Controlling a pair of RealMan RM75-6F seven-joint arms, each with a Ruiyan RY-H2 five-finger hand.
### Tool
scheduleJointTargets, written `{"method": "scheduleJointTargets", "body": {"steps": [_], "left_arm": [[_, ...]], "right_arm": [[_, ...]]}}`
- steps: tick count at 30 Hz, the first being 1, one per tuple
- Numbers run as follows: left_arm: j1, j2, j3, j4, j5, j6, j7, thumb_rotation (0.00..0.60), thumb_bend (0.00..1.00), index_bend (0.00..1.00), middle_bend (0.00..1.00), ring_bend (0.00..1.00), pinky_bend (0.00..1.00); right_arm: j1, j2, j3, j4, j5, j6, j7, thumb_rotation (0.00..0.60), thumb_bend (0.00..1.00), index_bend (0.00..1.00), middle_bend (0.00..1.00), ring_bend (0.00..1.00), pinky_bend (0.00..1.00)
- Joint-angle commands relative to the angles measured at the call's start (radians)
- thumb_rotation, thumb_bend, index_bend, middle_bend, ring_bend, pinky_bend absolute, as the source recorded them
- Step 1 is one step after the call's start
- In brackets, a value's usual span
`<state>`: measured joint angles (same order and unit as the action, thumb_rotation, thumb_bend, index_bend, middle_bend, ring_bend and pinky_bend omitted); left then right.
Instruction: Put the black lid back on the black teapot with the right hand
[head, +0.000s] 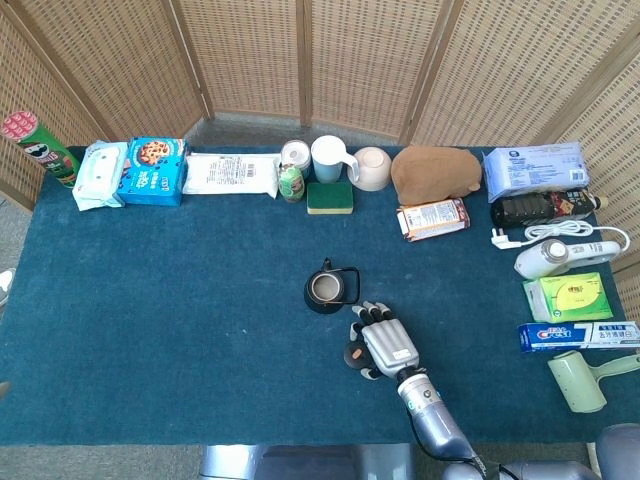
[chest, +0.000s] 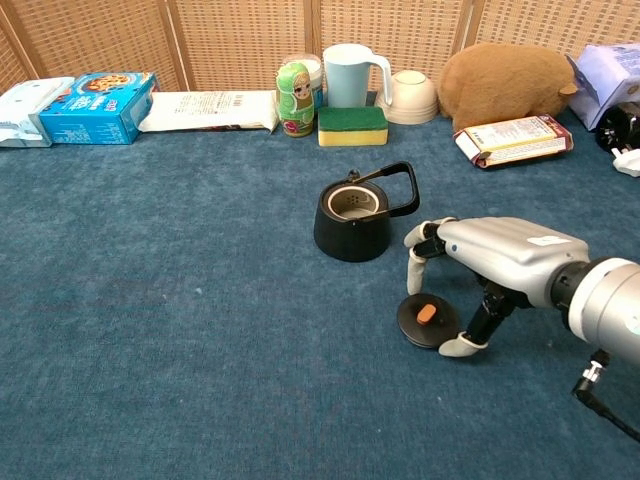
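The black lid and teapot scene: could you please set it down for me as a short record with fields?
lid: black lid with an orange knob, flat on the blue tablecloth, off the pot
teapot: black teapot, upright, open at the top, handle raised, beyond and left of the lid
right hand: right hand arched over the lid, fingers at its far edge, thumb at its near right edge; lid not lifted
left hand: not in view
back row: green doll, sponge, pale mug
task state: lid not yet on teapot

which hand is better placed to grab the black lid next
Right: the right hand is arched over the black lid, fingers on either side of it, just beside the open black teapot. The left hand is not in view.
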<state>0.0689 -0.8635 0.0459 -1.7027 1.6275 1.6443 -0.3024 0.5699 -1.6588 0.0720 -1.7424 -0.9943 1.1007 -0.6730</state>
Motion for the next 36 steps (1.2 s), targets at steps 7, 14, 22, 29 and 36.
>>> {"method": "scheduleJointTargets", "body": {"steps": [7, 14, 22, 29, 36], "left_arm": [[-0.002, 0.002, 0.002, -0.001, 0.002, -0.005, 0.000, 0.600, 0.13, 0.00, 0.00, 0.00, 0.06], [0.000, 0.003, 0.004, -0.003, 0.002, -0.004, 0.000, 0.600, 0.13, 0.00, 0.00, 0.00, 0.06], [-0.001, 0.005, 0.005, -0.005, -0.001, -0.010, -0.001, 0.600, 0.13, 0.00, 0.00, 0.00, 0.06], [-0.008, 0.005, 0.006, -0.013, -0.004, -0.025, 0.012, 0.600, 0.13, 0.00, 0.00, 0.00, 0.06], [-0.013, 0.007, 0.004, -0.014, -0.011, -0.036, 0.013, 0.600, 0.13, 0.00, 0.00, 0.00, 0.06]], "right_arm": [[-0.009, 0.072, -0.004, -0.106, -0.046, 0.058, -0.017, 0.600, 0.23, 0.42, 0.13, 0.08, 0.00], [-0.005, 0.126, 0.008, -0.167, -0.046, 0.085, -0.046, 0.600, 0.23, 0.43, 0.13, 0.08, 0.00], [0.033, 0.226, 0.106, -0.213, 0.062, 0.113, -0.103, 0.600, 0.23, 0.43, 0.13, 0.08, 0.00], [0.108, 0.265, 0.190, -0.278, 0.200, 0.123, -0.178, 0.600, 0.23, 0.43, 0.13, 0.08, 0.00], [0.206, 0.258, 0.262, -0.335, 0.349, 0.163, -0.260, 0.600, 0.24, 0.43, 0.13, 0.08, 0.00]]}}
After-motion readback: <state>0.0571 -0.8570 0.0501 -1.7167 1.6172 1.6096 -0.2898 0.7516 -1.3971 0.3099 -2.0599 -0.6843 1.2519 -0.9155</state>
